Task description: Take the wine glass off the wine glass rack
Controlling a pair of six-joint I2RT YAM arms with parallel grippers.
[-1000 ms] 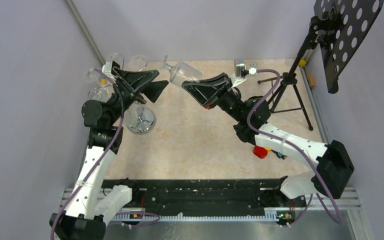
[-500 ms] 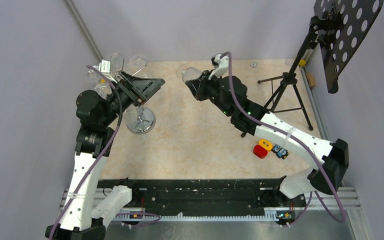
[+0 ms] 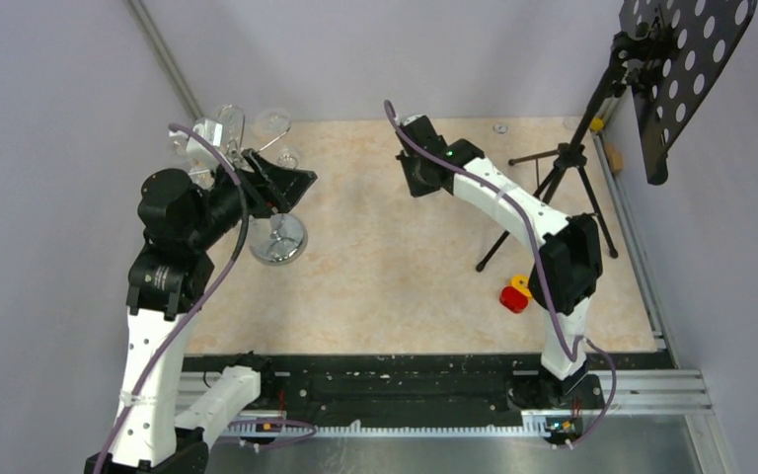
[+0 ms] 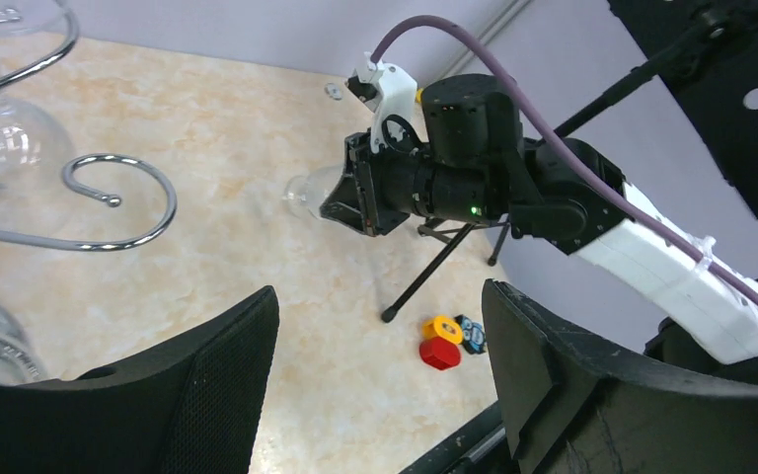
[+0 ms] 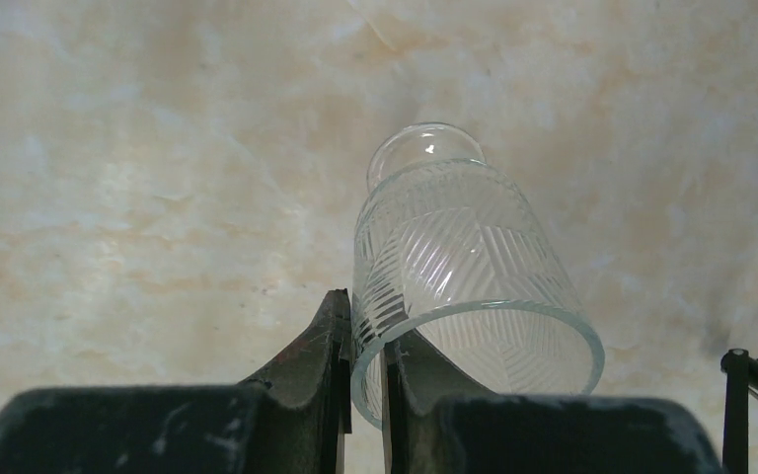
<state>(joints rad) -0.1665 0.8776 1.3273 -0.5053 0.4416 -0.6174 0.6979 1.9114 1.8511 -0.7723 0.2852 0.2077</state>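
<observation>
Now the table [image 3: 385, 286] looks different from a second ago. The right arm [image 3: 513, 212] has swung away from the wine glass rack [image 3: 278, 240] and reaches over the far middle of the table, well apart from it. The rack's chrome loops at the far left corner still carry other glasses [image 3: 225, 123]. The left gripper [image 4: 380, 306] has drawn back beside the rack, jaws spread wide with nothing between them. The wine glass [image 5: 454, 257] travelled with the right gripper [image 5: 367, 331], which pinches the bowl's rim wall narrowly, one finger inside and one outside. Its foot end points away over bare tabletop; I cannot tell if it touches. By my reading the glass is clear of the rack, so only setting it down remains.
</observation>
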